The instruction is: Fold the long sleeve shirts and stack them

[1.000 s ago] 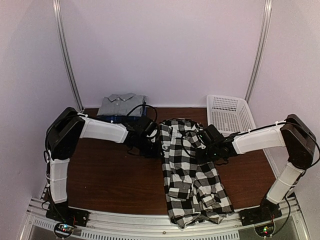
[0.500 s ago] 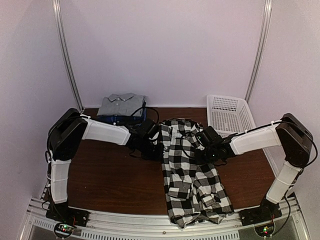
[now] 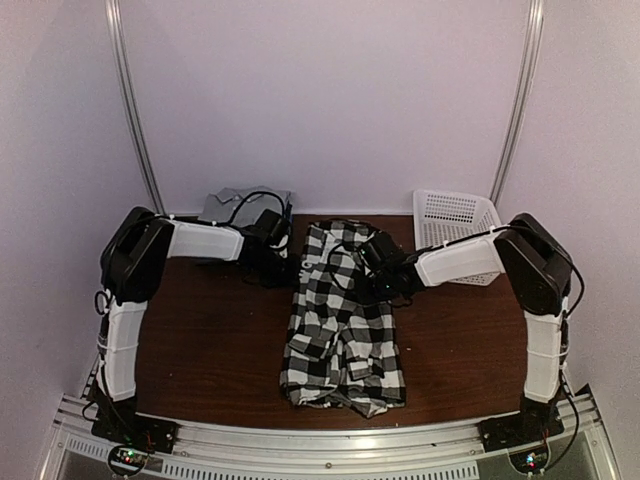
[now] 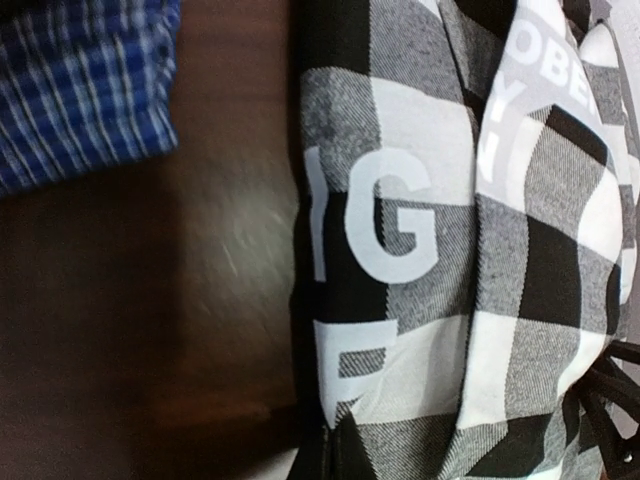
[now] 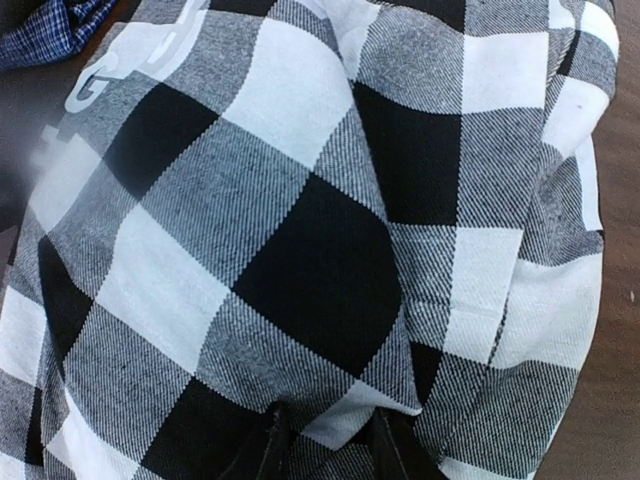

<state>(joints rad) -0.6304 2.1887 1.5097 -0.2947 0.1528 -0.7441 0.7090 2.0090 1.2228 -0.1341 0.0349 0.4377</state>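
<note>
1. The black-and-white checked shirt (image 3: 340, 320) has slid toward the far left of the counter (image 3: 210, 340) in the past second. Its hem has drawn in from the near edge, and both arms have swung back with it.
2. Hidden from above: the left arm (image 3: 205, 240) covers the front of the pile at the back left, but most of the grey shirt (image 3: 222, 205) shows. The left pincer (image 3: 275, 250) is a dark shape against the checked shirt's left edge. Its fingertips show at the bottom of its own wrist camera's view, which shows partly cut-off white lettering (image 4: 400, 215) on the cloth.
3. The left pincer is clenched tight; whether cloth is caught in it cannot be told.
4. The right pincer (image 5: 328, 450) is part open over a fold at the upper right of the checked shirt, with a dark fingertip on either side of the cloth.
5. Count: one checked shirt lying on the counter; one grey shirt and one blue-checked shirt (image 4: 80, 90) at the back left; one white basket (image 3: 455, 215) at the back right; two arms.
</note>
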